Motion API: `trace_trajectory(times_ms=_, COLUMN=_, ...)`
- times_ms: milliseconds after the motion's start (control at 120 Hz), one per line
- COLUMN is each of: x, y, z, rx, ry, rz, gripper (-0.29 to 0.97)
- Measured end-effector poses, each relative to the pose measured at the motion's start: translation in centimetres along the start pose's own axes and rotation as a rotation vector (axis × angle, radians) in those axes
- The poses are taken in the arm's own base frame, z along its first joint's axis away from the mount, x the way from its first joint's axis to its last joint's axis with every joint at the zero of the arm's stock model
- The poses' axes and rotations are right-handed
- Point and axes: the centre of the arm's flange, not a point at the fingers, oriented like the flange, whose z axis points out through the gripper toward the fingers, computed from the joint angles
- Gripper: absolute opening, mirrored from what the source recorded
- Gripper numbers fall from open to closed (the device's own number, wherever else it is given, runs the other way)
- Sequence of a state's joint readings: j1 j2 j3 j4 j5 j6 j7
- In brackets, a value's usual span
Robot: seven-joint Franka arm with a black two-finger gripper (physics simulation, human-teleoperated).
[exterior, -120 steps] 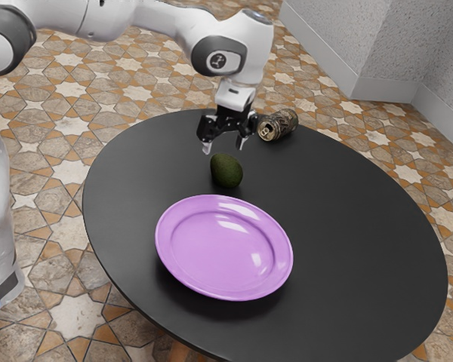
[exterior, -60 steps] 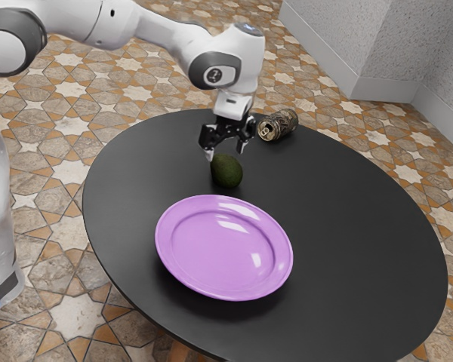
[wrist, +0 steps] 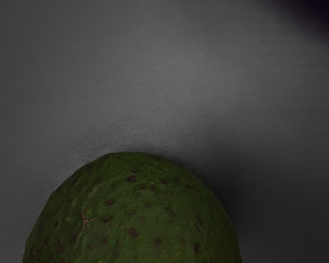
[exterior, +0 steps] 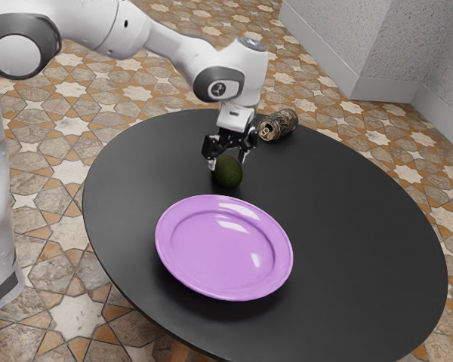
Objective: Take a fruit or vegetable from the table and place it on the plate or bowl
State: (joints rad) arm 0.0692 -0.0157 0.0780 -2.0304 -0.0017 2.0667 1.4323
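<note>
Jaws open, low over avocado point(exterior: 227, 172) on desk point(exterior: 347, 211), nothing gripped.
Avocado directly beneath jaws, tips either side of its top, contact unclear. Lying outside purple plate point(exterior: 224, 246), which sits near, on camera side of jaws. Long axis hard to tell. Can point(exterior: 278, 124) on its side just beyond jaws.

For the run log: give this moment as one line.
phase: pre-grasp | gripper: open, just over avocado | avocado: on black table, apart from purple plate | placed: not yet
</note>
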Motion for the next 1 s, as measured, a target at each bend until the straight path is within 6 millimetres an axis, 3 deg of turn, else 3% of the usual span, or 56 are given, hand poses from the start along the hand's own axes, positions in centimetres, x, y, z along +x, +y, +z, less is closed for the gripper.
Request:
trace_trajectory(times_ms=550, x=0.1, y=-1.1, z=3.2, rx=-0.006, ry=0.000, rz=-0.005, gripper=0.66)
trace_trajectory(times_ms=1000, x=0.2, y=-1.5, z=3.5, rx=0.007, ry=0.007, rz=-0.010, gripper=0.43)
